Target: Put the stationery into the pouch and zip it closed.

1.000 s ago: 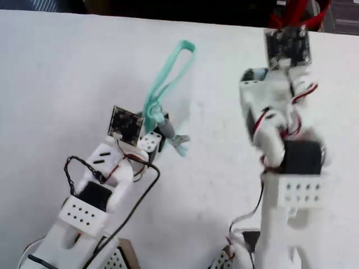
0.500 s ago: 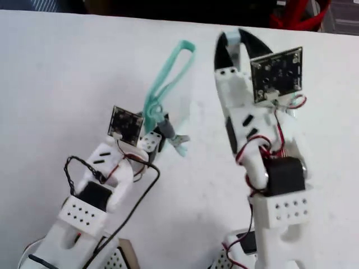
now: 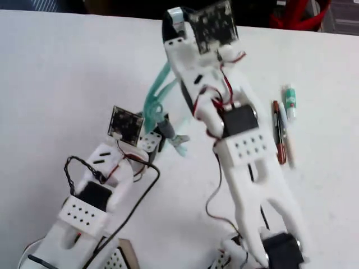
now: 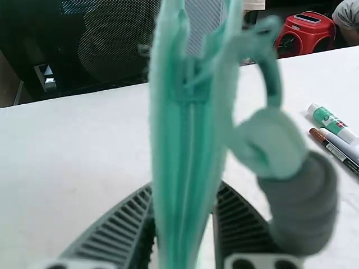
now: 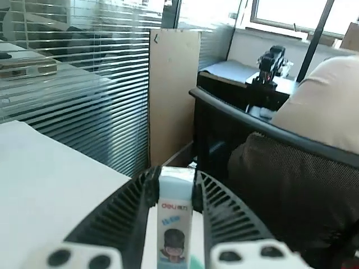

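The eraser (image 5: pixel 175 221) arrives at the pouch (image 4: pixel 185 140).
The right gripper (image 5: pixel 175 176), pinching the eraser, has swung above the pouch; the left gripper (image 4: pixel 185 191) clamps its rim upright.

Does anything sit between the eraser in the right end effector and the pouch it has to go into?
Nothing visible does. The right end effector holds the eraser above the pouch, whose near end the left end effector clamps; the arm hides the opening.
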Available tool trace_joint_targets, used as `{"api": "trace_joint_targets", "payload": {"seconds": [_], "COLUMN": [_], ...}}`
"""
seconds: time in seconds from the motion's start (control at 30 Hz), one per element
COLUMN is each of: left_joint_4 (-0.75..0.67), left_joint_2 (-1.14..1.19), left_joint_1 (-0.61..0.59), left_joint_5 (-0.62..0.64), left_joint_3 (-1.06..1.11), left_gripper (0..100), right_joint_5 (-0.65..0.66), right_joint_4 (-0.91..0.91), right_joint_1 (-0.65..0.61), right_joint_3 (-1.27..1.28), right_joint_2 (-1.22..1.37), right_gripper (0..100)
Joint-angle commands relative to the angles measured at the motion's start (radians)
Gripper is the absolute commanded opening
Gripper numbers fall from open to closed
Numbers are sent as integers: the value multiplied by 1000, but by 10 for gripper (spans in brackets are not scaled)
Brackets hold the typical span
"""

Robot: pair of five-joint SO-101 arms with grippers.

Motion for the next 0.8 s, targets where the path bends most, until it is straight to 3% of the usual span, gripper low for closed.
{"api": "trace_joint_targets", "payload": {"seconds": [0.0, 0.4, 0.63, 0.77], "left_joint_4": [-11, -12, -12, -12], "left_joint_2": [-2, -2, -2, -2], "left_joint_1": [-5, -5, -5, -5], "left_joint_5": [11, 11, 11, 11], "left_joint_3": [-17, -20, -18, -18], "left_gripper": [136, 137, 137, 137], "right_joint_5": [-84, -100, -98, -100], "right_joint_4": [8, 305, 341, 407], "right_joint_1": [21, 68, 36, 12], "right_joint_3": [-89, -91, -86, -94], "right_joint_2": [39, 35, 2, -5], "right_gripper": [17, 17, 22, 132]}}
